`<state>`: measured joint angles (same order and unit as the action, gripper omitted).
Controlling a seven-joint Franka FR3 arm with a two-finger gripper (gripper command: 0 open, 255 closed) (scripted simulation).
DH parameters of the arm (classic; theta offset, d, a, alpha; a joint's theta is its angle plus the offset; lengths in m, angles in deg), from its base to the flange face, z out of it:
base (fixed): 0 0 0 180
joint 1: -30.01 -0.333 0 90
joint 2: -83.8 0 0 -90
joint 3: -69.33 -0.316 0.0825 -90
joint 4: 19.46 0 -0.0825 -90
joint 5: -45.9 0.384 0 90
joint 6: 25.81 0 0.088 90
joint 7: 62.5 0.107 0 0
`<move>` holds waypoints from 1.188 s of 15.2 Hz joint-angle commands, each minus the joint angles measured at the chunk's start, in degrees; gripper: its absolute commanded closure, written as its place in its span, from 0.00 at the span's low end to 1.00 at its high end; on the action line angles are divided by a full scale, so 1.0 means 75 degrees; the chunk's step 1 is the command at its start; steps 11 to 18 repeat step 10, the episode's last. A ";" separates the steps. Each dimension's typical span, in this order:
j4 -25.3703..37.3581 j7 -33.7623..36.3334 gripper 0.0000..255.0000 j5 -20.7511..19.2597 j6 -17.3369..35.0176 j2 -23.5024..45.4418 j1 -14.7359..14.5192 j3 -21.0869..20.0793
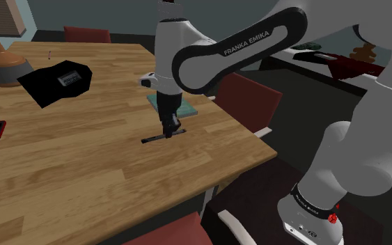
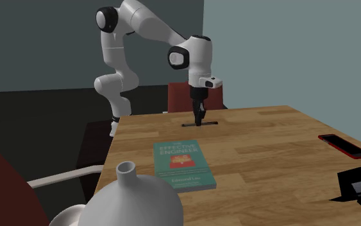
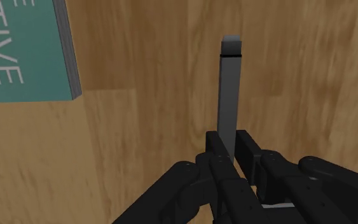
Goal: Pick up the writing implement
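Grey pen (image 3: 228,89) (lying flat) is clasped between the jaws.

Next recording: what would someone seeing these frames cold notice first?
First, the white arm bent down over the wooden table, with its black gripper shut on a slim dark pen that lies flat on the wood. Next come the teal book lying close by and the pale vase looming in the second exterior view's foreground.
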<state>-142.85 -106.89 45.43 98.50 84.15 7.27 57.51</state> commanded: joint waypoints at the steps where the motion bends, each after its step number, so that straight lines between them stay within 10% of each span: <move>1: 0.0132 -0.0027 1.00 0.0026 -0.0234 -0.0101 0.0007 0.0006; 18: 0.0586 -0.0077 1.00 0.0089 -0.0951 -0.0368 0.0013 0.0016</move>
